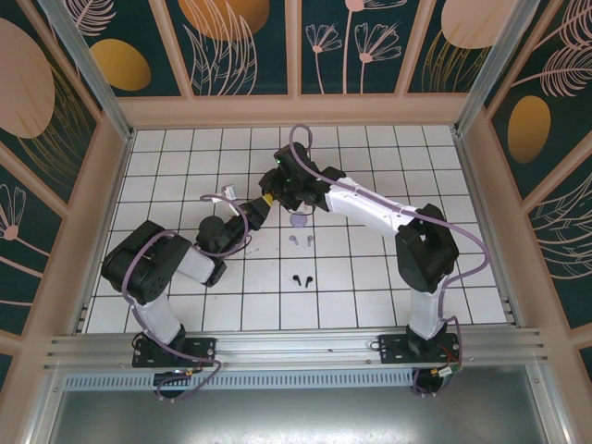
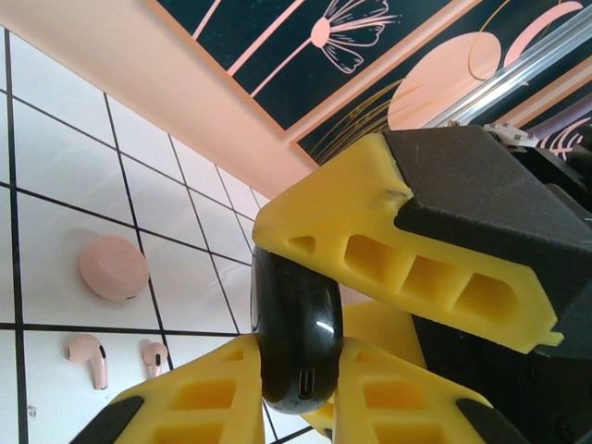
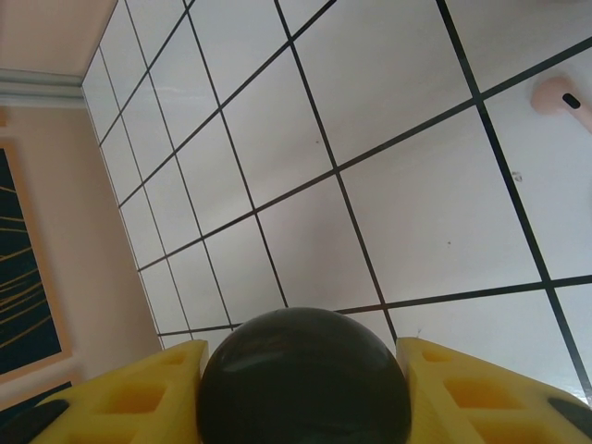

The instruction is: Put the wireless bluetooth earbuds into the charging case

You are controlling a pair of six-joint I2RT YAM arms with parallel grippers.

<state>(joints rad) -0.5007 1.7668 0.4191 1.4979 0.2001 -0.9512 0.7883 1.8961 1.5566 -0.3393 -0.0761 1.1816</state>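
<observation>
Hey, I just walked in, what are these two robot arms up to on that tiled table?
Over the middle of the table, the right tool grips a round black case, and the left tool is clamped on the same case, its charging port showing. The black earbuds and lilac earbuds lie loose on the tiles, the pink earbuds beside their pink case. No earbud is in a case yet.
</observation>
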